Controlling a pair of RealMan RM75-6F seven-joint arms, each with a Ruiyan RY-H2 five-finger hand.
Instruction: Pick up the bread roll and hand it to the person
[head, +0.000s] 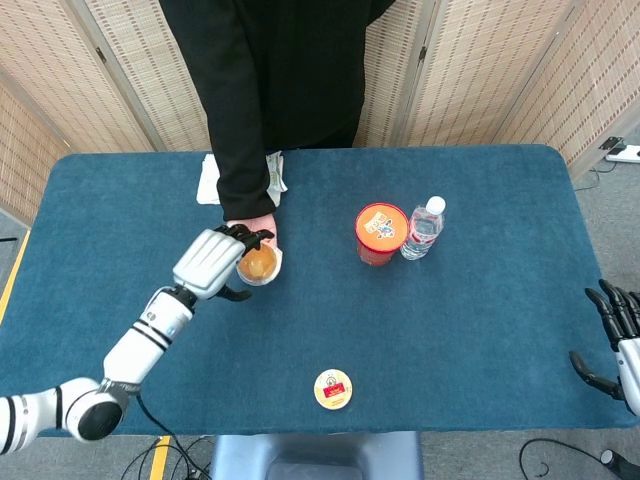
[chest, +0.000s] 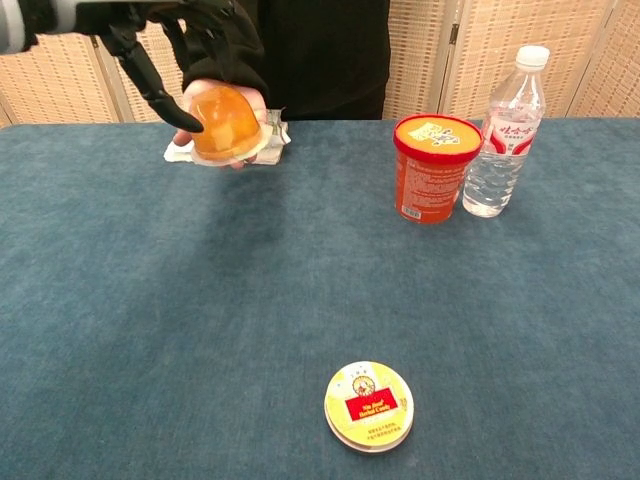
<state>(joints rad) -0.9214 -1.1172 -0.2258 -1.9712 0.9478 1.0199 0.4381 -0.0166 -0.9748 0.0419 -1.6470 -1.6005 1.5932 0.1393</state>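
Observation:
The bread roll (head: 258, 263) (chest: 225, 122), orange-brown in a clear dome wrapper, rests on the person's upturned palm (head: 258, 221) at the table's far left. My left hand (head: 208, 262) (chest: 172, 32) hovers just above and to the left of it. Its dark fingers are spread apart and lifted off the roll, with only the thumb tip near the roll's left side. My right hand (head: 612, 335) hangs at the table's near right edge with fingers apart and nothing in it. It shows only in the head view.
An orange lidded tub (head: 381, 232) (chest: 431, 165) and a water bottle (head: 423, 228) (chest: 505, 130) stand together right of centre. A round yellow tin (head: 333, 389) (chest: 369, 405) lies near the front edge. White paper packets (head: 210, 180) lie behind the person's arm.

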